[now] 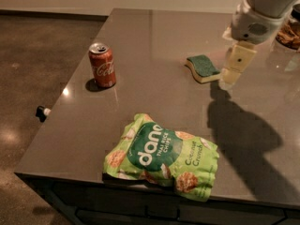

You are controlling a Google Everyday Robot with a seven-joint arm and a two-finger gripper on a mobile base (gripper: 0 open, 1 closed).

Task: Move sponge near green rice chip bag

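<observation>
- Here the sponge (202,68) lies flat on the grey table (154,36), in the far right part. Its dark green side is up and the yellow foam shows along the near edge.
- The gripper (232,71) hangs just beside the right end of the sponge, pointing down to the table. I cannot tell if it touches the sponge, and also not whether it is spread or closed.
- The green rice chip bag (161,156) lies at the near edge of the table, well apart from the sponge.
- A red soda can (102,65) stands upright at the left side, apart from both.
</observation>
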